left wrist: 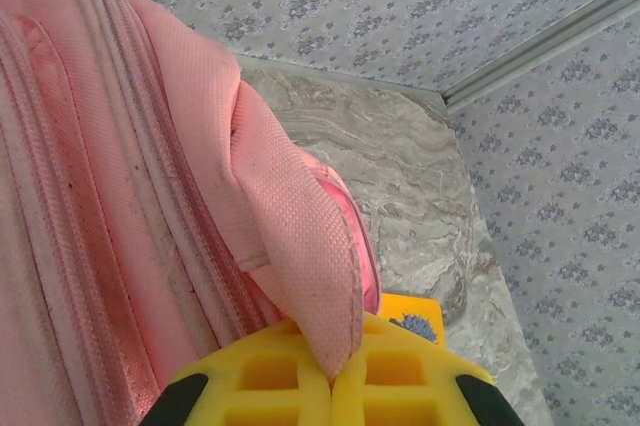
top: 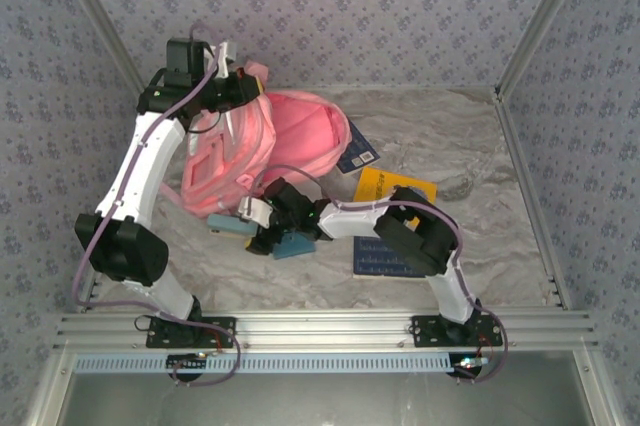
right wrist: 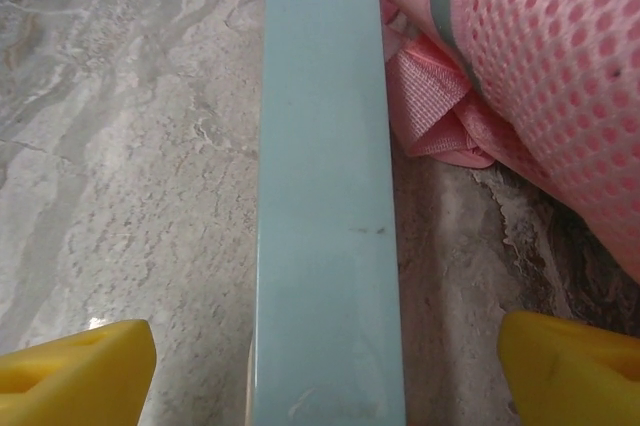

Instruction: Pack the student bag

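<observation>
Student bag flap clenched in left claw, right claw released astride teal case, gaps either side.

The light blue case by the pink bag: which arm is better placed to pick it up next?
The right. The right gripper stands open astride the light blue case, beside the student bag. The left gripper is shut on a fold of the bag's fabric, so it is occupied.
</observation>
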### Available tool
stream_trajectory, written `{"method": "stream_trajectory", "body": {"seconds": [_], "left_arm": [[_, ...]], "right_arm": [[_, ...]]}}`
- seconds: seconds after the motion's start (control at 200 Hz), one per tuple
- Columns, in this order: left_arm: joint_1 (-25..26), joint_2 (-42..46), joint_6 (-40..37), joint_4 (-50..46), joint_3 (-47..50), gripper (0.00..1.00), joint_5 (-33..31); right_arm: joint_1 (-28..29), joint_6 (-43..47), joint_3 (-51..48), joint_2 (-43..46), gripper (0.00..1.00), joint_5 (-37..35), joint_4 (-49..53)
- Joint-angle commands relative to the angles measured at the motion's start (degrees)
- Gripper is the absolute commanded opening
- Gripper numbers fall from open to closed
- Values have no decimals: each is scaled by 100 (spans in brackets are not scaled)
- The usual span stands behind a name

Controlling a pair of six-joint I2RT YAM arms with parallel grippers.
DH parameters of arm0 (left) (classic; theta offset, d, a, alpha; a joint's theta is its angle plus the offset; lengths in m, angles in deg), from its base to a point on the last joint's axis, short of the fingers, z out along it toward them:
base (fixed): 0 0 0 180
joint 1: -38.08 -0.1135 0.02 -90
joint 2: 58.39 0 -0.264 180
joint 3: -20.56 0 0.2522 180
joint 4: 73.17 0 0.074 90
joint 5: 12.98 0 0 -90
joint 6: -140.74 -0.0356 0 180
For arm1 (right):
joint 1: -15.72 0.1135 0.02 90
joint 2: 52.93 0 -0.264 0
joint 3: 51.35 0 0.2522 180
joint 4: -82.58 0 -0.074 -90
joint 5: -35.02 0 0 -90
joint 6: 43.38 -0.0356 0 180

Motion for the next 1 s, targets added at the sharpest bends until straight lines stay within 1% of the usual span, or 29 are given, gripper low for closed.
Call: {"method": "stream_trajectory", "body": {"seconds": [0.0, 0.27, 0.33, 0.415, 0.52, 0.655, 0.719, 0.834, 0.849, 0.914, 0.994], "left_arm": [[-63, 378, 26, 525, -64, 0, 204], [-65, 415, 37, 532, -43, 0, 227], [-61, 438, 29, 536, -20, 0, 219], [-61, 457, 12, 532, -6, 0, 193], [-61, 480, -13, 525, 5, 0, 190], [-62, 508, -37, 501, 24, 0, 153], [-62, 509, -26, 496, 16, 0, 160], [-52, 518, -24, 496, -9, 0, 209], [-52, 523, -24, 496, -12, 0, 220], [-43, 535, -70, 481, -35, 0, 264], [-10, 553, -163, 424, -74, 0, 260]], "right_arm": [[108, -75, 259, -215, 88, -248, 229], [271, -23, 464, -484, 78, -672, 491], [307, 19, 456, -495, 74, -730, 520], [353, 54, 417, -495, 65, -837, 540], [373, 49, 300, -469, 59, -955, 520], [408, 61, 1, -275, 44, -1060, 256], [437, 65, -176, -107, 41, -1120, 98], [467, -55, -432, 279, 25, -1150, -233], [473, -86, -624, 338, 22, -1135, -267], [479, -235, -878, 603, 13, -1142, -481], [498, -453, -1192, 1021, 12, -1234, -775]]}}
